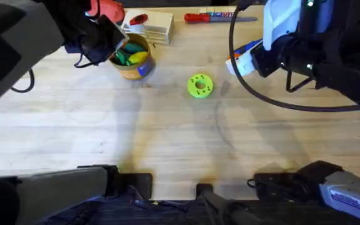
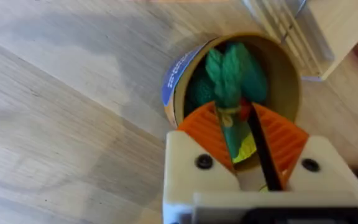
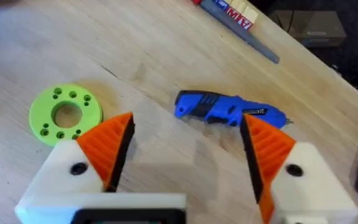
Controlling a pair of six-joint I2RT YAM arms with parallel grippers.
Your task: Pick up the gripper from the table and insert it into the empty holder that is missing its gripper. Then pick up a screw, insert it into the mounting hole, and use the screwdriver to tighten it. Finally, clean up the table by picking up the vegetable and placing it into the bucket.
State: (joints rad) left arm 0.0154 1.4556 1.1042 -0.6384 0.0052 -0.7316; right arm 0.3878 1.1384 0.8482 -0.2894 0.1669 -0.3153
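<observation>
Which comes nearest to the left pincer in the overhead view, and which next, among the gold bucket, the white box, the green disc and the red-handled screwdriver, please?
Measured from the left pincer:
1. Bucket: directly under it, left of the table's middle.
2. White box: just behind the bucket.
3. Green disc: mid-table, towards the right arm.
4. Red-handled screwdriver: far edge. Well away from the disc, too.

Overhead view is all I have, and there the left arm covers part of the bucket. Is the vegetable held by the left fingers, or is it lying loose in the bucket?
Observer: Let go. In the left wrist view the vegetable is loose between the orange pads of the left gripper, and its green end reaches into the opening of the bucket.
Operator: And the right gripper, does it hold the screwdriver?
Observer: No. The right gripper is open, and the screwdriver lies flat on the table just beyond its fingertips, untouched.
</observation>
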